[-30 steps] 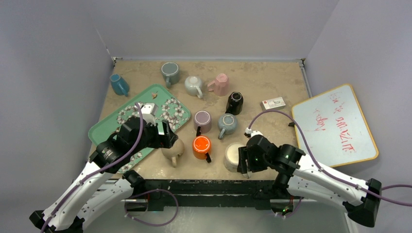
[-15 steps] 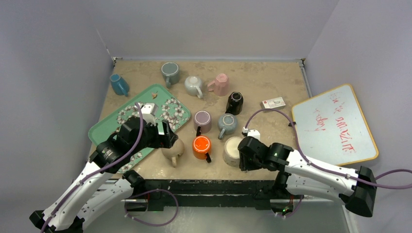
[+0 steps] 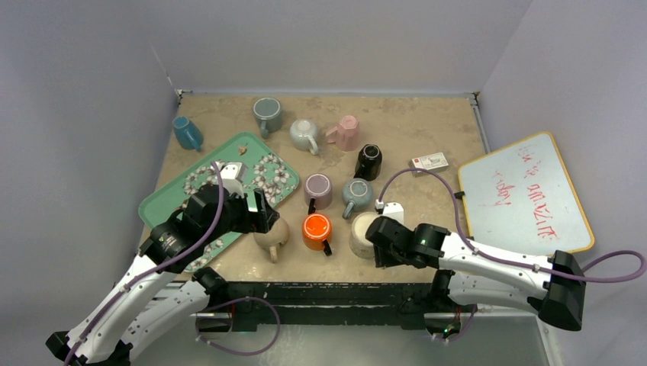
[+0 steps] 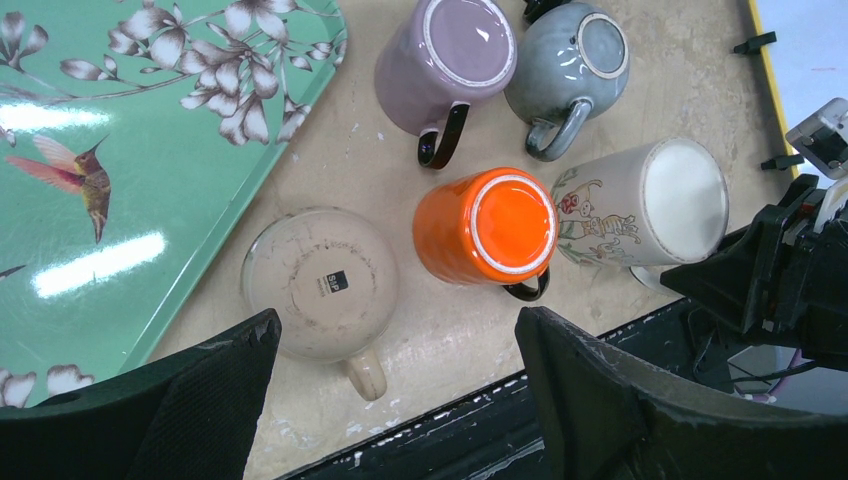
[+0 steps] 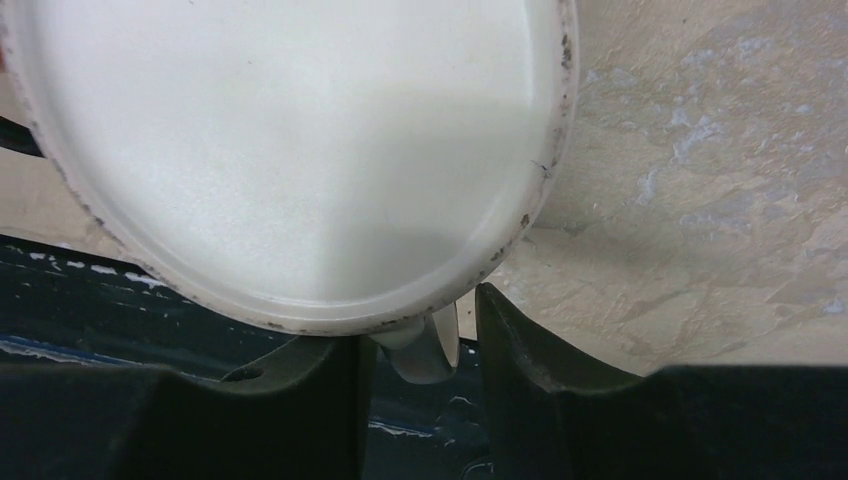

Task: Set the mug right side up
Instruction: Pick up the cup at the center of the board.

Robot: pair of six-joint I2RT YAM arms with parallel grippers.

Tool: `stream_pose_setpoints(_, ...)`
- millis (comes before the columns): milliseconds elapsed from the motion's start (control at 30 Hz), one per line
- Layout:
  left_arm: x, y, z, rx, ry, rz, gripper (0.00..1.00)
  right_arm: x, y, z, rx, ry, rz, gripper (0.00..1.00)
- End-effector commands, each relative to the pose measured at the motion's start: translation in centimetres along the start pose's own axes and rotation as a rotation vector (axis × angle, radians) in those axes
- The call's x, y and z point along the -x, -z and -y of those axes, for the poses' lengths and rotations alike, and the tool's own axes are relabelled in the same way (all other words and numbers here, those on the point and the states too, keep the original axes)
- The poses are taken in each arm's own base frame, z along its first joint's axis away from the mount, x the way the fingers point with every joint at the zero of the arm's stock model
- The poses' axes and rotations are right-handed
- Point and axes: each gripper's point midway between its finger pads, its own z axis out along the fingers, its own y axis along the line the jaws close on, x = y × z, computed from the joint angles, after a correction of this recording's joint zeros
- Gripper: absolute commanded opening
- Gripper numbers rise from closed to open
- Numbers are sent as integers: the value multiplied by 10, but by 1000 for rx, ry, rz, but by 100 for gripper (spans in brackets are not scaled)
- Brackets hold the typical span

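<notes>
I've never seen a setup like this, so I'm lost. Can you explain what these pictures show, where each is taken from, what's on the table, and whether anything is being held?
These are two robot arms bolted at the near edge of a stone-patterned table. One picture looks down from above and behind them; the other two come from a camera on each wrist. On the table are ten ceramic mugs, several bottom up like the orange one, plus a teal flowered tray and a small white card; a whiteboard with red writing sits to the right. The left gripper is open, above a beige upturned mug, holding nothing. The right gripper is closing on the handle of the cream upturned mug with a flower drawing, the pale disc filling its wrist picture.
</notes>
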Motion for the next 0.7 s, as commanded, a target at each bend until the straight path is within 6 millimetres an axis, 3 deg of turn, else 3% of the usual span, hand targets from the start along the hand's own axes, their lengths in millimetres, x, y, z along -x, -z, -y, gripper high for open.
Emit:
stream_pose_setpoints(0,4,0,6,-28,7,21,87,32,11,-11,37,-70,145,42)
stream_pose_setpoints(667,4,0,6,-32,7,22,87,42,-1,-9,-7,-85,204,40)
